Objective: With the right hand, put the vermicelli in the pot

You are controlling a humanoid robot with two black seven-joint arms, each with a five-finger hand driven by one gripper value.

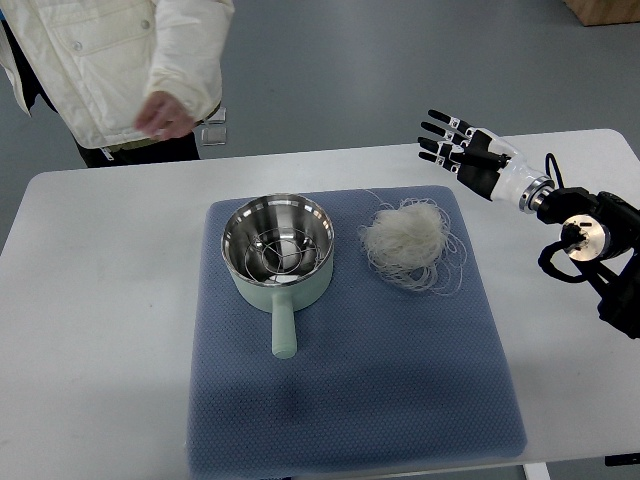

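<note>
Right of the pot (277, 247), on the blue mat (350, 400), sits the vermicelli (407, 238), a loose nest of thin strands that looks light, springy and apt to shed, so I'd scoop deep around its dense middle. Beyond the pot's far right, the right hand (463, 150) hovers near the nest, fingers spread, holding nothing.

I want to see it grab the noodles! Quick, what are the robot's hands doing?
Right hand: open, fingers spread, holding nothing, up beside the vermicelli.
Left hand: not in the picture.
</note>
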